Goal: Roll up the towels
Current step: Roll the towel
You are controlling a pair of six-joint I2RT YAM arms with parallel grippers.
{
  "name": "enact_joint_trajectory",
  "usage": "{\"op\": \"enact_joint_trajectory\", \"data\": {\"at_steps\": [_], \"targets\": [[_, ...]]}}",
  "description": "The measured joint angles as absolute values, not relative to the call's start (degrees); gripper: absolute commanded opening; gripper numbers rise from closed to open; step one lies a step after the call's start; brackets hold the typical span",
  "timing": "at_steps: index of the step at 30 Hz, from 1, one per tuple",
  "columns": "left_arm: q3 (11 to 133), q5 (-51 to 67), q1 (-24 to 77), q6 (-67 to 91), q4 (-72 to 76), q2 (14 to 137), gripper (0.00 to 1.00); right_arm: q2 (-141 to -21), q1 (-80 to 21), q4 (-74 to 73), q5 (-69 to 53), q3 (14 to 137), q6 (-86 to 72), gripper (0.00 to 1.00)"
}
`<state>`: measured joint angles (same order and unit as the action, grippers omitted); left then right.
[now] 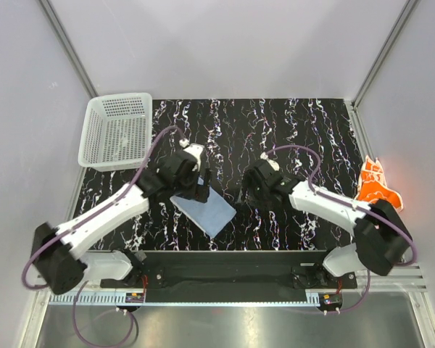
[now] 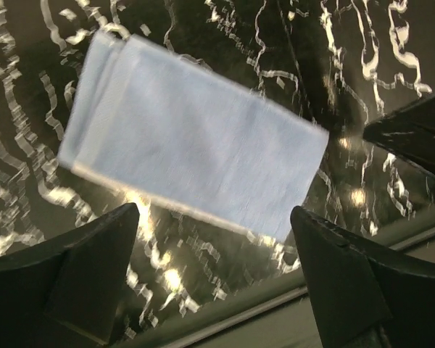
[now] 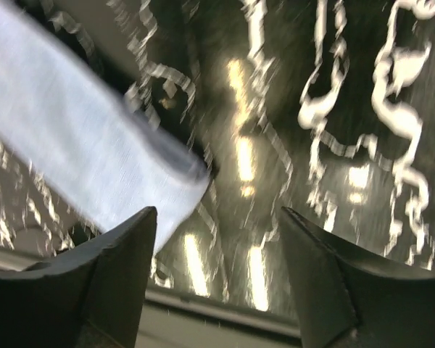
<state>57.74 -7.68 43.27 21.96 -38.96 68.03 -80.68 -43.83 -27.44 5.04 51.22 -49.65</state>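
Note:
The light blue towel (image 1: 205, 206) lies folded flat as a rectangle on the black marbled table, near the front edge. It fills the upper part of the left wrist view (image 2: 188, 138) and the upper left of the right wrist view (image 3: 80, 145). My left gripper (image 1: 201, 190) hovers over its far left end, open and empty (image 2: 214, 275). My right gripper (image 1: 248, 190) is open and empty (image 3: 217, 275), just right of the towel's right corner. The orange flower-print towel (image 1: 377, 185) lies crumpled at the table's right edge.
A white perforated basket (image 1: 117, 130) stands at the back left corner. A metal rail (image 1: 225, 254) runs along the table's front edge. Grey walls enclose the table on three sides.

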Motion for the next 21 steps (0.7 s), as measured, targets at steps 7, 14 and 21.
{"op": "enact_joint_trajectory", "data": {"at_steps": [7, 14, 21], "targets": [[57.71, -14.06, 55.66, 24.71, -36.25, 73.28, 0.68, -87.42, -40.12, -19.42, -2.98, 48.82, -48.1, 0.68], [51.46, -22.46, 66.85, 28.6, -35.83, 73.14, 0.56, -87.77, -40.14, -12.43, -7.14, 45.23, -48.25, 0.68], [48.34, -23.4, 71.02, 30.28, -33.36, 77.71, 0.55, -89.65, -40.12, -5.56, -10.59, 41.85, -50.06, 0.66]]}}
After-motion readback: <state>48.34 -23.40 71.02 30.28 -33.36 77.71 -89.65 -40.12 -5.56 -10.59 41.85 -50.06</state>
